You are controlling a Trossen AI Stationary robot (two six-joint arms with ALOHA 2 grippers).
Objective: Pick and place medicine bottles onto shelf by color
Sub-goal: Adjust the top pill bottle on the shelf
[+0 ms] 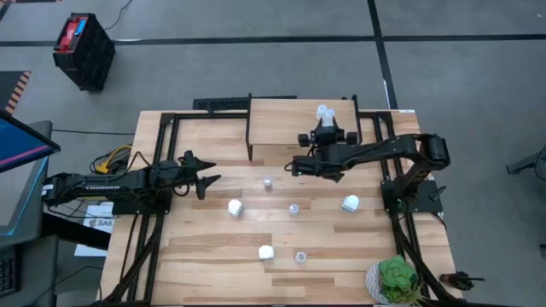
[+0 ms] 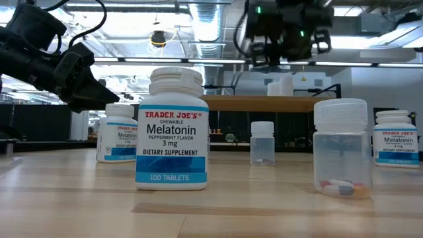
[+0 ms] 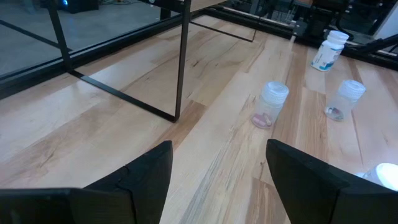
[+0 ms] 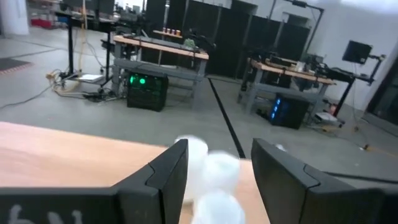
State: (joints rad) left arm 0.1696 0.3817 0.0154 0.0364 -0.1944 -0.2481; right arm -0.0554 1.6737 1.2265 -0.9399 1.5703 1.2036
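High view: six medicine bottles (image 1: 235,207) on the table (image 1: 205,256); both hands, left (image 1: 207,176) and right (image 1: 305,164), spread empty.

From above I see the shelf (image 1: 286,128) at the desk's (image 1: 205,256) far edge, with a cluster of bottles (image 1: 323,111) on its right part. The right hand (image 1: 327,134) sits over the shelf just in front of that cluster, and the left hand (image 1: 205,177) is out over the desk's left side. 6 bottles are scattered on the desk in front of the shelf (well apart from each other): 1 (image 1: 267,182) nearest it, 3 in a middle row, 2 (image 1: 265,251) nearest the front. A plant (image 1: 397,279) occupies the front right corner.
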